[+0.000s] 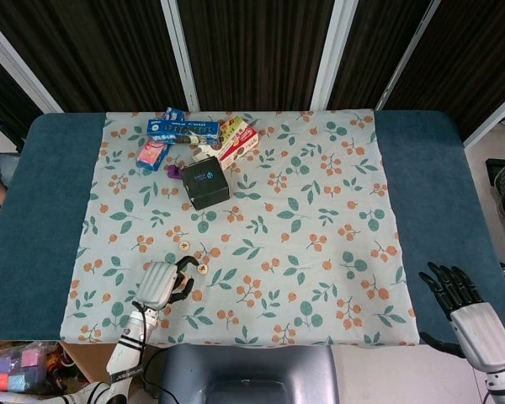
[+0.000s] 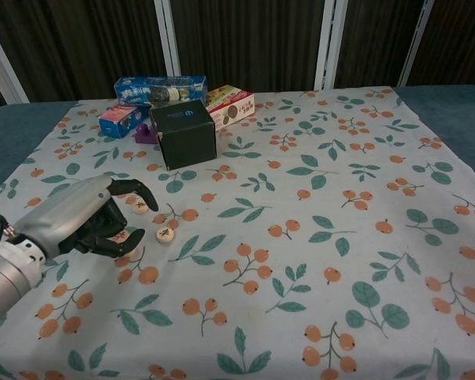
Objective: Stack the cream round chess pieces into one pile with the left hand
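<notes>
Three cream round chess pieces lie on the flowered cloth (image 2: 317,182) at the near left. In the chest view one piece (image 2: 141,207) sits just past my left hand's fingertips, another (image 2: 165,235) lies to its right, and a third (image 2: 121,237) shows under the arched fingers. My left hand (image 2: 75,223) hovers over that third piece with fingers curved and apart; I cannot see contact. The head view shows the left hand (image 1: 160,284) and two pieces (image 1: 184,246) (image 1: 202,269). My right hand (image 1: 463,307) hangs with fingers spread off the table's near right corner.
At the far left stand a dark box (image 2: 183,133), a long blue box (image 2: 160,89), a red-and-white box (image 2: 229,104), a small pink-and-blue box (image 2: 123,120) and a purple object (image 2: 146,133). Blue tabletop (image 1: 42,210) borders the cloth.
</notes>
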`<state>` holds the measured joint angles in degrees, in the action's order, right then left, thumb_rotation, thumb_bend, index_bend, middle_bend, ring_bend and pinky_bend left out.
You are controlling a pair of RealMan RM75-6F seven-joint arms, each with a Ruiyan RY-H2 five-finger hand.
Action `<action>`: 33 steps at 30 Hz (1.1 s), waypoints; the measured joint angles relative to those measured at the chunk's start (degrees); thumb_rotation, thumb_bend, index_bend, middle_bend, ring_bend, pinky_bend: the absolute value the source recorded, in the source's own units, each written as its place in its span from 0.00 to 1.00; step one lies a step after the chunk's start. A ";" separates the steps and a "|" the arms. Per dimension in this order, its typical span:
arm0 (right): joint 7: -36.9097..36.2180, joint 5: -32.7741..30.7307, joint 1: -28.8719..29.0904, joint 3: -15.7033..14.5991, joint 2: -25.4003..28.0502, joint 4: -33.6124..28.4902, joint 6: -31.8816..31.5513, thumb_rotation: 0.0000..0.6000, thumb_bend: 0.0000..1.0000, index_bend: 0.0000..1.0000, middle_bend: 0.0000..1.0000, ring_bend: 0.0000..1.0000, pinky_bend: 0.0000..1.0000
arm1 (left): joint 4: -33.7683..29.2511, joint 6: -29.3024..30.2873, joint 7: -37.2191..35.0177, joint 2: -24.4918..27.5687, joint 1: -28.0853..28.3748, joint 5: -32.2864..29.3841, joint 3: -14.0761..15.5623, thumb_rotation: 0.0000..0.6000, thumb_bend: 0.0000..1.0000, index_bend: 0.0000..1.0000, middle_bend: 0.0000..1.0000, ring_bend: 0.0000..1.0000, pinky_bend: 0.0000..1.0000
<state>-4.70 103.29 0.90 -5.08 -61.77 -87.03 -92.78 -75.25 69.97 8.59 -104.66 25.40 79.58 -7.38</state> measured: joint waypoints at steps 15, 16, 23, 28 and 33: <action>-1.17 0.31 0.08 -0.20 0.41 0.09 -0.21 1.00 0.14 0.00 0.00 0.00 0.00 | -2.74 -4.16 21.65 -3.38 4.57 -7.54 -2.72 1.00 0.39 0.36 1.00 1.00 1.00; -1.26 0.43 0.08 -0.25 0.46 0.11 -0.27 1.00 0.14 0.00 0.00 0.00 0.00 | -3.05 -4.06 23.86 -3.61 4.84 -8.24 -2.89 1.00 0.39 0.36 1.00 1.00 1.00; -2.17 0.87 -0.20 -0.33 0.71 0.37 -1.33 1.00 0.14 0.00 0.00 0.00 0.00 | -4.41 -2.97 34.63 -4.51 5.91 -13.67 -3.65 1.00 0.38 0.36 1.00 1.00 1.00; -2.17 0.96 -0.17 -0.41 0.73 0.45 -1.23 1.00 0.14 0.00 0.00 0.00 0.00 | -4.10 -2.68 36.14 -5.09 6.49 -15.68 -3.92 1.00 0.38 0.36 1.00 1.00 1.00; -2.31 0.76 -0.17 -0.30 0.75 0.45 -1.30 1.00 0.14 0.00 0.00 0.00 0.00 | -3.00 -2.85 35.78 -5.42 6.84 -16.50 -4.06 1.00 0.38 0.36 1.00 1.00 1.00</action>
<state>-7.01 104.05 0.73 -5.38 -61.02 -86.59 -94.08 -78.25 67.13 44.37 -110.08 32.24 63.08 -11.43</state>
